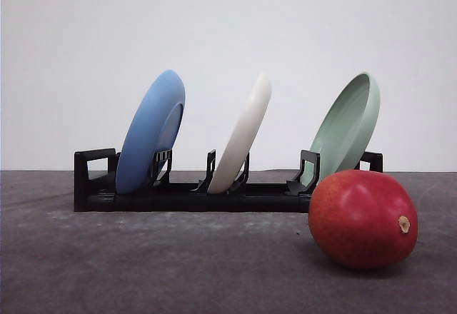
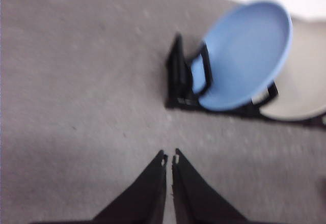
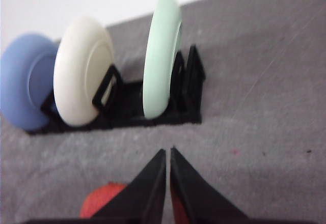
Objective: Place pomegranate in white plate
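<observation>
Front view: a glossy red pomegranate (image 1: 363,219) lies on the dark grey tabletop (image 1: 143,264), toward the robot's right, just in front of the right end of a black rack (image 1: 178,196). Its long axis runs roughly side to side, with the small tan stem spot turned to the right and slightly forward. In the rack three plates stand tilted on edge: a blue plate (image 1: 150,132) at the left, the white plate (image 1: 243,134) in the middle slot and a pale green plate (image 1: 348,127) at the right, directly behind the fruit.

Left wrist view: the left end effector (image 2: 169,159) hangs over bare tabletop with its fingertips all but touching, holding nothing. The blue plate sits ahead of it at the near end of the rack, a cream rim showing beyond.

Right wrist view: the right end effector (image 3: 167,153) is likewise pinched nearly closed and empty. A blurred red shape beside and beneath its fingers is probably the pomegranate, so the fruit lies close below this arm, the nearer of the two. The white plate stands ahead in the rack, between blue and green.
</observation>
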Motion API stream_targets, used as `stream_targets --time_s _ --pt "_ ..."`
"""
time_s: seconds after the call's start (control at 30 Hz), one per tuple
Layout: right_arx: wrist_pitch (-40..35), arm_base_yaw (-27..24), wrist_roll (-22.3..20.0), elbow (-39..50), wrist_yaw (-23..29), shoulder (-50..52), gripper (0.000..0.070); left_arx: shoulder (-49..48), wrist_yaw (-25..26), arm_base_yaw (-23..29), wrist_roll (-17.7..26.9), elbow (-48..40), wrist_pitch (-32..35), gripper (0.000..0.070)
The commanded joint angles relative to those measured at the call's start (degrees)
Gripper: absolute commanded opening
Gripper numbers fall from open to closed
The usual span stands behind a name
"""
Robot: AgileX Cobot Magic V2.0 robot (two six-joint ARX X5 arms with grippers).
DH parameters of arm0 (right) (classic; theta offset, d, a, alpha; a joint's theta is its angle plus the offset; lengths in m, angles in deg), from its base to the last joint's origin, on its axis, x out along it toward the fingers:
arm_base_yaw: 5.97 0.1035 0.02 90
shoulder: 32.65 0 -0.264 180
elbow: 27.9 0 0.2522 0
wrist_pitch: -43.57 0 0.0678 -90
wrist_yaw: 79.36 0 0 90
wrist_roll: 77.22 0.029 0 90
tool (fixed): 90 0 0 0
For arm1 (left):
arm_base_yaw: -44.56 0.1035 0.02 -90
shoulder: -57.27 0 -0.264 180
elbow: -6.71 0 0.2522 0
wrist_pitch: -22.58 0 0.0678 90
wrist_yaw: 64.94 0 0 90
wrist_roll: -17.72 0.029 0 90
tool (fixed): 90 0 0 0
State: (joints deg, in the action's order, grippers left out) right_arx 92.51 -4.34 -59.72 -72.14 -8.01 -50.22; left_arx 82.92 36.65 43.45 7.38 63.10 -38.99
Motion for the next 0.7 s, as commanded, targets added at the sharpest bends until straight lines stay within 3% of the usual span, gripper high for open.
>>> stream_targets --time_s 0.0,0.27,0.43,0.5,0.6,0.67 --pt "-0.5 0.9 -2.6 -1.0 -0.4 -1.3 0.0009 0.9 0.5 -1.7 2.4 1.1 0.7 0.0000" --pt "-2.4 9.1 -8.6 -1.0 0.5 -4.1 0.0010 4.1 0.4 -11.4 8.9 1.1 1.1 0.0000" --pt "-3.2 10.6 -9.5 -1.0 0.4 -4.1 0.0011 4.7 0.5 -13.2 12.4 1.1 1.1 0.0001" --pt "-3.4 10.6 -9.7 -1.0 -0.1 -4.0 0.0070 4.7 0.5 -13.2 12.5 1.1 1.4 0.0080" --pt "-3.9 10.6 -10.7 -1.0 -1.1 -4.0 0.0305 4.6 0.5 -13.2 12.5 1.4 2.1 0.0337" --pt "-4.4 10.6 -10.7 -1.0 -1.1 -4.0 0.0341 4.6 1.2 -13.3 12.5 1.9 2.5 0.0367"
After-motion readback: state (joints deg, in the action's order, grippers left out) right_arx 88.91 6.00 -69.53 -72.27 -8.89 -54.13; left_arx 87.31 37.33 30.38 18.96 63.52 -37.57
